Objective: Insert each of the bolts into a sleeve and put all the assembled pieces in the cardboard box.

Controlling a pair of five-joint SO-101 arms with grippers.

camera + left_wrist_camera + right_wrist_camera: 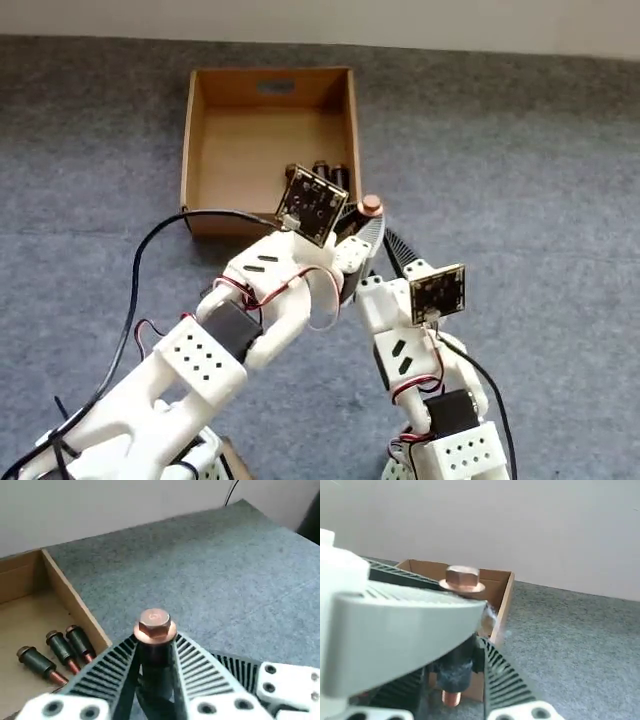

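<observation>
No readable text, number or sign anywhere; the stamped mark on the bolt (155, 622) head is illegible.

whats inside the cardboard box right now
Three assembled pieces lie side by side in the cardboard box near one wall. The left arm covers part of them from above.
</observation>
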